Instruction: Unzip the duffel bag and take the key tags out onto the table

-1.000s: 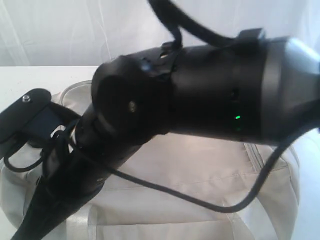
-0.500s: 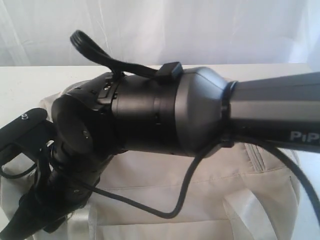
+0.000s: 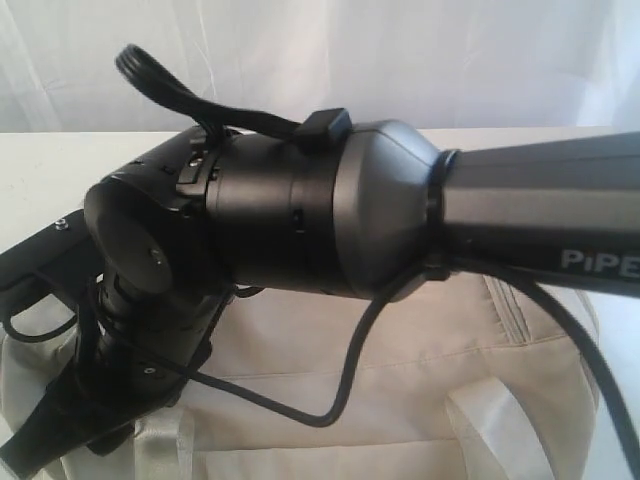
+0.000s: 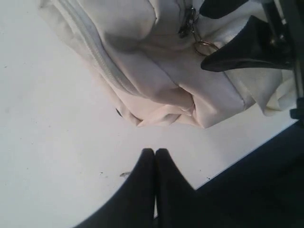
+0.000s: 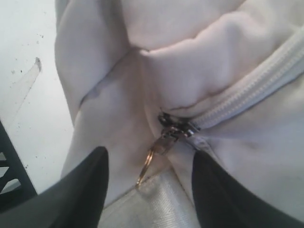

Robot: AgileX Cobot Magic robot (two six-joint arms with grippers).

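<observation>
Two claws at one end of the duffel bag

The duffel bag (image 3: 430, 370) is laid on the white surface (image 4: 42, 123). The right claw (image 5: 151, 156) is spread wide, with its fingers set either side of the bag's metal ring pull (image 5: 145, 167). The left claw (image 4: 155, 154) is clenched on nothing, just off the bag's end. The zipper (image 5: 247, 97) seems fastened, though little of it is shown.

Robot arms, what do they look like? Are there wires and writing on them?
The right arm is a fat round tube, black and dark grey, with white letters reading "PiPE" before the picture's edge cuts them. A thin black cable loops off it. The left gripper and right gripper have smooth black fingers that taper to points.
</observation>
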